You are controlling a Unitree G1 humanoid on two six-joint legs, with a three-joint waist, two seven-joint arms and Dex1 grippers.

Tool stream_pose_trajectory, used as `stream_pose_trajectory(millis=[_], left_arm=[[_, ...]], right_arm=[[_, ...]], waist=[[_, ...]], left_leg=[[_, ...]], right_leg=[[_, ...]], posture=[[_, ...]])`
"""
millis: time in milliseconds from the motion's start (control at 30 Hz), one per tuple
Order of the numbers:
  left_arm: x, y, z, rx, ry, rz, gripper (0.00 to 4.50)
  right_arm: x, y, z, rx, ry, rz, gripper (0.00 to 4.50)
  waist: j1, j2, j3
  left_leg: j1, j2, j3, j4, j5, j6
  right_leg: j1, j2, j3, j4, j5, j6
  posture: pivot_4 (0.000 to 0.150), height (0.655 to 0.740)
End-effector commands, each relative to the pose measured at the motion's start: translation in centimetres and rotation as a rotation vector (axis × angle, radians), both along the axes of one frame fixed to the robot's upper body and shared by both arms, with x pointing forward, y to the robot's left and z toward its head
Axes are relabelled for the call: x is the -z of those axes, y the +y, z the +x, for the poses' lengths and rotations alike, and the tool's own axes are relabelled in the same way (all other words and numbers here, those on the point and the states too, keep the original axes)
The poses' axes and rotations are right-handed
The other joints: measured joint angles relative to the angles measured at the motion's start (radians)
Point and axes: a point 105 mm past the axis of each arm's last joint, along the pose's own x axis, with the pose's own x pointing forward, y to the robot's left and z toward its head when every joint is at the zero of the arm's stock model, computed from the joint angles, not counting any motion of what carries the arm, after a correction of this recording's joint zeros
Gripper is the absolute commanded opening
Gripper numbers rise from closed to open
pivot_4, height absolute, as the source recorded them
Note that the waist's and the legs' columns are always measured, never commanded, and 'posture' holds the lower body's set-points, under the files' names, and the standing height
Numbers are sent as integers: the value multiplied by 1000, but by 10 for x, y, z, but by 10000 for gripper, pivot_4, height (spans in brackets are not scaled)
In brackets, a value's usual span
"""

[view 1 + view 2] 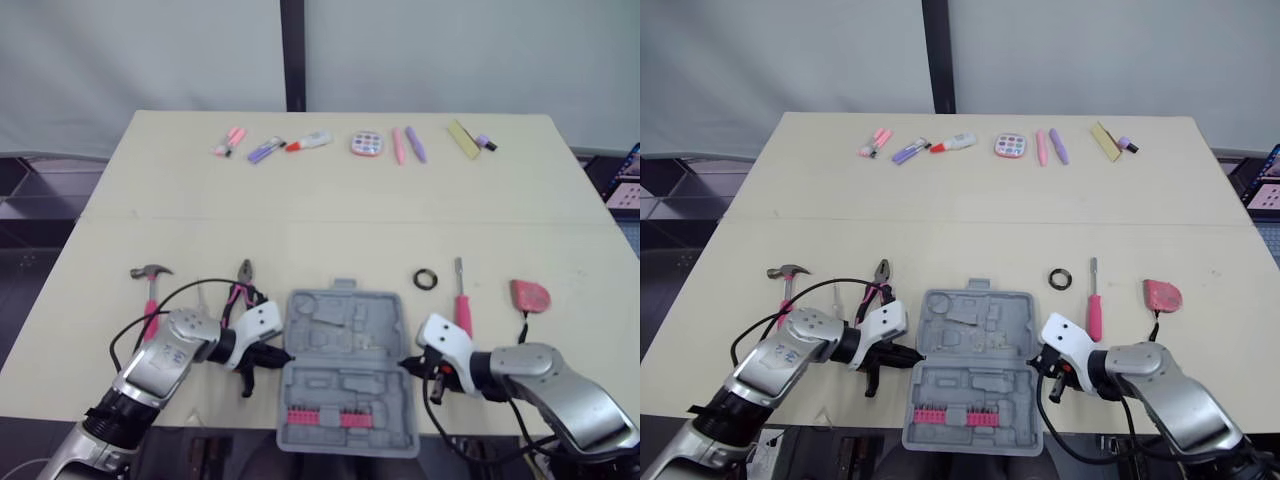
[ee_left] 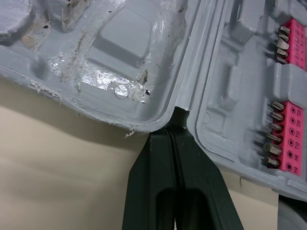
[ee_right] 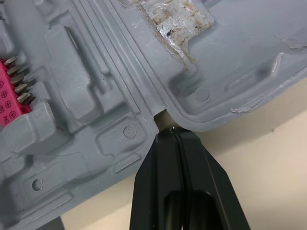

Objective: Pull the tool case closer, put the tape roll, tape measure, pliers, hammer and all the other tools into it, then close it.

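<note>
The hammer point(image 1: 150, 285) lies at 10 o'clock from the case point(image 1: 345, 330), near the left edge of the counter point(image 1: 320, 190); the pliers point(image 1: 241, 285) lie at 11 o'clock, just beside the left arm; the left tool point(image 2: 178, 117), fingers pressed narrow together and holding nothing, touches the case's hinge at 9 o'clock; the case lies open and flat at the counter's near edge, with pink bits point(image 1: 325, 417) in its near half; the right tool point(image 3: 165, 127), also narrow and empty, meets the hinge at 3 o'clock; the tape roll point(image 1: 426, 279) sits at 1 o'clock; the screwdriver point(image 1: 462, 300) and the tape measure point(image 1: 530, 295) lie at 2 o'clock.
</note>
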Motion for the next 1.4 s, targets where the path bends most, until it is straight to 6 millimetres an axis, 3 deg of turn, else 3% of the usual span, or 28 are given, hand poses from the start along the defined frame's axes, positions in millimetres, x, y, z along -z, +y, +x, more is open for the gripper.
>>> stream_pose_trajectory(millis=[33,367,1033,1400], left_arm=[[-7,-7,-6,41,-7,-21,0],[-5,-7,-16,51,18,-20,0],[-4,-5,-7,31,-18,-10,0],[-22,18,2,-22,-43,6,0]], right_arm=[[-11,3,-1,-16,-33,19,405],[-9,4,-5,-16,-23,21,405],[-9,2,-3,-10,-29,16,405],[-18,-20,5,27,-66,-30,405]], waist=[[0,0,0],[0,0,0],[0,0,0],[0,0,0]], left_leg=[[0,0,0,0,0,0],[0,0,0,0,0,0],[0,0,0,0,0,0],[0,0,0,0,0,0]], right_leg=[[0,0,0,0,0,0],[0,0,1,-1,0,0],[0,0,1,-1,0,0],[0,0,1,-1,0,0]], posture=[[1500,7134],[1500,7134],[1500,7134],[1500,7134]])
